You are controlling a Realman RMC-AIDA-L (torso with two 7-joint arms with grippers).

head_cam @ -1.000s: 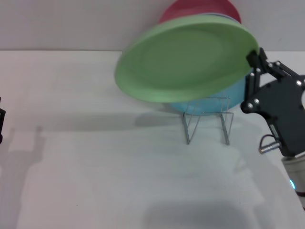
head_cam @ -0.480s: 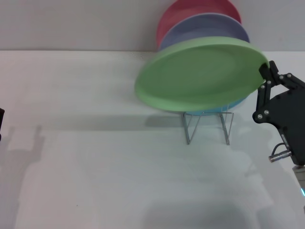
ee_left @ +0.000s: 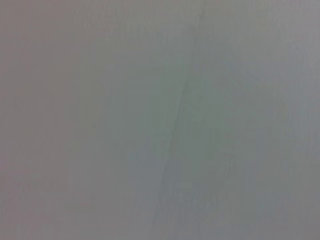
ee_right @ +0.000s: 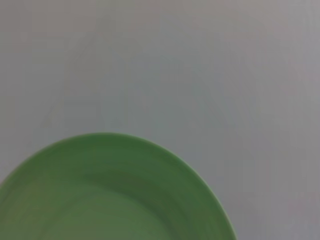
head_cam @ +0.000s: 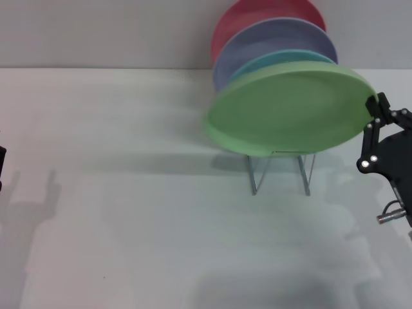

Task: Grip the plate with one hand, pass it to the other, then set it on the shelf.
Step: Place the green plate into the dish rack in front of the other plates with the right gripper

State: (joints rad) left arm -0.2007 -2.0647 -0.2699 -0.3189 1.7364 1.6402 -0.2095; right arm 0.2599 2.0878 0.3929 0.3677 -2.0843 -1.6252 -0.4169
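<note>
**Green plate held over the rack, right claw on its rim**

White table (head_cam: 129, 212) against a plain pale wall. Head view: silver wire shelf (head_cam: 280, 170) stands on the table right of centre, with three plates upright in it, one behind the other: turquoise plate (head_cam: 273, 61) at the front, lavender plate (head_cam: 273, 38) behind it, red plate (head_cam: 257, 16) at the back.

The plate (head_cam: 290, 109) is light green, round, matte, with a shallow raised rim. Similar width to the racked plates. It's in the air, tilted, inner face facing the camera, just in front of the turquoise one and above the shelf's front loops. It hides most of the turquoise plate.

Right claw (head_cam: 374, 106) is clamped on the plate's rim at its right edge; black body hangs below at the frame's right side. Right wrist view shows the green plate's (ee_right: 110, 195) rim arc and smooth face over the table.

Left claw (head_cam: 2, 168) is only a dark sliver at the far left edge; can't tell if it's apart or together. Left wrist view shows only blank grey surface.
</note>
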